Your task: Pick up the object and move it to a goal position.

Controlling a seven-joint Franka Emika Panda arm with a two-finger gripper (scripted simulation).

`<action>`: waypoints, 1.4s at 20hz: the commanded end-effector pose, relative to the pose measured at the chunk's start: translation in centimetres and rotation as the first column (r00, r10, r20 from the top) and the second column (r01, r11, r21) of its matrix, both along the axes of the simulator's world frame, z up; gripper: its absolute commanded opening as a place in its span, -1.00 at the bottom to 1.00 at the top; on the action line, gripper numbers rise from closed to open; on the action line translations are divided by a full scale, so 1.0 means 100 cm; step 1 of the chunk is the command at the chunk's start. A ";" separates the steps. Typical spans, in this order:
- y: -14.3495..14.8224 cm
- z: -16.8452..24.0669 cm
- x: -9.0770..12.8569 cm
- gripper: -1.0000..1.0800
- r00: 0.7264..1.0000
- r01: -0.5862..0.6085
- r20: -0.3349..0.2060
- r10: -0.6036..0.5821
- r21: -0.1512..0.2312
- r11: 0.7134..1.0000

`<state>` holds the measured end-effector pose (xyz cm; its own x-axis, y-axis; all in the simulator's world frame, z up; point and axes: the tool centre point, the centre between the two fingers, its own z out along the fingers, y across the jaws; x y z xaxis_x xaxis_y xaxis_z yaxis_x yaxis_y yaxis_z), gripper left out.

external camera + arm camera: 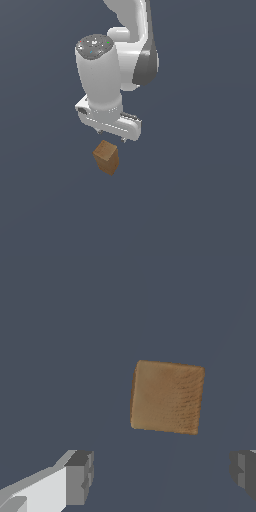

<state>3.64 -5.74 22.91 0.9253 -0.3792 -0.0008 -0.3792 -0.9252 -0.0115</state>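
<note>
The wooden block (106, 157) stands on the plain dark floor (200, 210), its lighter tan square end turned up toward me and its brown grained sides dropping away beneath it; nothing touches it, so I judge the task to be at its very beginning: the block is not yet grasped, not yet lifted, and no part of the carry to the goal is done; no goal marker shows in either view, so I cannot say where it must end up. In the exterior view the block sits just below my pincer (111, 135) and apart from it, with a clear gap of floor showing between the block's top and my short fingertips; it appears roughly under the middle of the white hand, though from this angle I cannot be sure how well it is centred. In the wrist view the tan face (167, 397) fills the middle of the picture, turned slightly askew against the line between my two fingers (80, 476); both grey pads stand far apart, wider than the block, so my pincer is spread and empty; the block lies ahead of the gap between the pads rather than within it. What is left, as I judge it: lining up over the block, descending around it, closing, lifting, and carrying.
</note>
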 end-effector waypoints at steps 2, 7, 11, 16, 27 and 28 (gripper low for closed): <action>-0.014 -0.016 0.011 0.92 0.998 0.059 -0.001 -0.059 -0.004 0.998; -0.026 -0.031 0.020 0.92 0.994 0.109 -0.003 -0.109 -0.009 0.994; -0.030 -0.036 0.022 0.92 0.992 0.124 -0.004 -0.125 -0.011 0.992; -0.030 -0.039 0.022 0.92 0.993 0.122 -0.005 -0.122 -0.011 0.993; -0.030 -0.084 0.021 0.92 0.992 0.125 -0.004 -0.125 -0.011 0.992; -0.030 -0.086 0.021 0.92 0.992 0.125 -0.004 -0.125 -0.011 0.992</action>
